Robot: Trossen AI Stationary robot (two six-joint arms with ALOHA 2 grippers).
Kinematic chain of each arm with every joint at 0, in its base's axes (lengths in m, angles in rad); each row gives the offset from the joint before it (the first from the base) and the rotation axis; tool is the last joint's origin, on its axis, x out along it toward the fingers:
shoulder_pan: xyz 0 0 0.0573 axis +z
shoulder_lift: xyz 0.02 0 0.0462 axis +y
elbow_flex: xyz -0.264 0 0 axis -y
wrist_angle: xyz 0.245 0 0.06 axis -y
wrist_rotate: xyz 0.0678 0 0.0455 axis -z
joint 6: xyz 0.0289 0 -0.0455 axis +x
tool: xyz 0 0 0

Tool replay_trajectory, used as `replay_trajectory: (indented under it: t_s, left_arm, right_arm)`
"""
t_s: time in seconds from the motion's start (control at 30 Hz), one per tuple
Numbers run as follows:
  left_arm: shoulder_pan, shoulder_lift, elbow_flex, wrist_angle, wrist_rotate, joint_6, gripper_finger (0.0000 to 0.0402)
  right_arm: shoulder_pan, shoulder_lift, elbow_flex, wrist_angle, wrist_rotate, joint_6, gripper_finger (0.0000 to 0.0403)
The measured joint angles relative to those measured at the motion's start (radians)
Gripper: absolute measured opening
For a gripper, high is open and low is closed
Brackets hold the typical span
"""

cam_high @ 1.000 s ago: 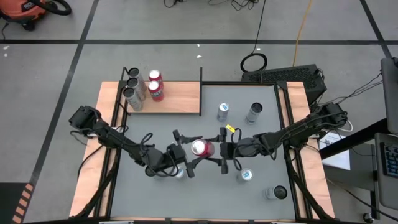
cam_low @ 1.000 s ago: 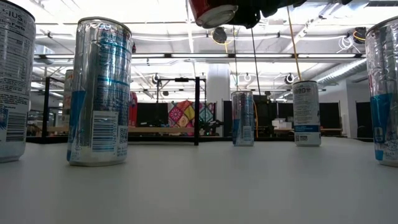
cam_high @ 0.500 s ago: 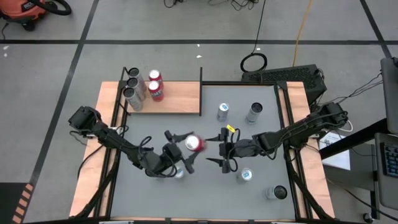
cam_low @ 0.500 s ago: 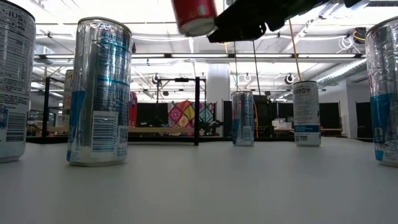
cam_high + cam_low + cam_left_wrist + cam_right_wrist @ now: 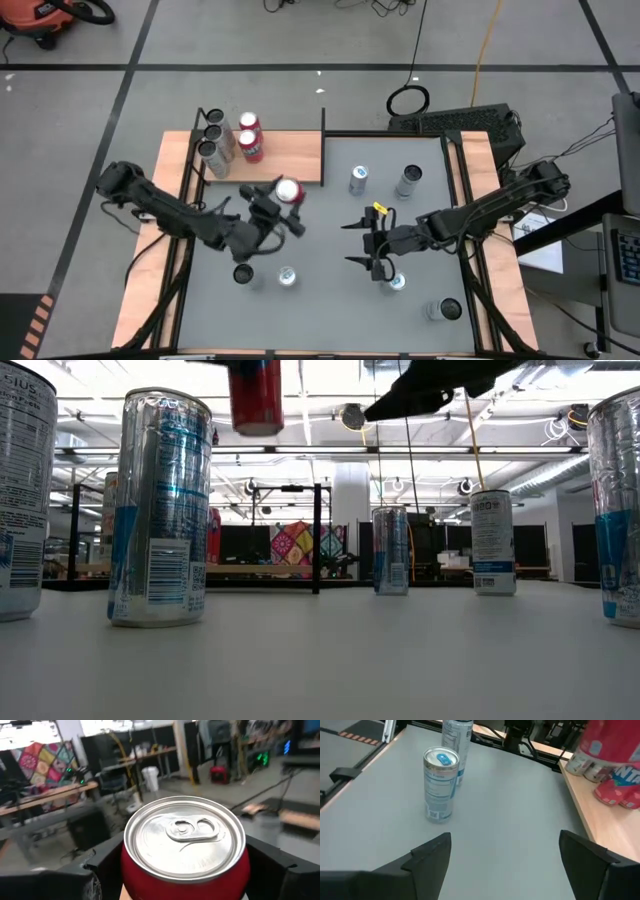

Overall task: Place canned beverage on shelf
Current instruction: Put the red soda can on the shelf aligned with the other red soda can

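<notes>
**Q:** What does the left claw (image 5: 283,205) hold, and where is it?

**A:** It is clenched on a red can (image 5: 288,191), gripped by the sides with the silver top (image 5: 184,836) facing upward. In the low view the can (image 5: 256,396) hangs high above the worktop (image 5: 330,290), clear of the surface. The shelf (image 5: 290,155), a wood-grain board with thin black posts, lies just beyond the claw, toward the worktop's far left corner. Two red cans (image 5: 249,137) and three silver cans (image 5: 212,140) already stand at the shelf's far end from the claw.

**Q:** And the right claw (image 5: 366,243)?

**A:** It is released, its fingers spread with nothing between them, hovering over the middle of the worktop, well apart from the left claw. A silver can with a blue tab (image 5: 440,784) stands ahead of it; another (image 5: 397,282) stands just beside it, nearer the front edge. Two more silver cans (image 5: 358,180) stand farther back, beside the shelf.
</notes>
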State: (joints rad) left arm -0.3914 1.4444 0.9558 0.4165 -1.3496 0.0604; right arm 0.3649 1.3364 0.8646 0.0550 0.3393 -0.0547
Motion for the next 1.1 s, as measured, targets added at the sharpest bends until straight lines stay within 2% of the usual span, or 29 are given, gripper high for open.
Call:
replay_trajectory:
  t_s: [0.2,0.33,0.4,0.57,0.73,0.97,1.1]
  left_arm:
    - [0.149,-0.127,0.001,-0.63,0.147,-0.516,0.0299]
    - [0.229,-0.134,-0.001,-0.978,0.176,-0.838,0.0299]
    - [0.246,-0.122,-0.006,-1.081,0.174,-0.985,0.0299]
    - [0.253,-0.107,-0.087,-1.15,0.172,-1.219,0.0299]
    - [0.258,-0.106,-0.183,-1.164,0.135,-1.358,0.0299]
    - [0.299,-0.108,-0.226,-1.158,0.068,-1.359,0.0299]
    - [0.33,-0.108,-0.23,-1.158,0.055,-1.312,0.0299]
  right_arm:
    - [0.002,-0.022,0.0,-0.038,-0.001,-0.017,0.0306]
    - [0.002,-0.02,0.0,-0.047,-0.004,-0.024,0.0306]
    - [0.002,-0.021,0.0,-0.043,-0.004,-0.025,0.0306]
    - [0.002,-0.02,0.0,-0.019,-0.004,-0.029,0.0306]
    - [0.002,-0.02,0.0,-0.02,-0.004,-0.026,0.0306]
    - [0.001,-0.02,0.0,-0.019,-0.003,-0.042,0.0306]
    - [0.001,-0.02,0.0,-0.02,-0.003,-0.047,0.0306]
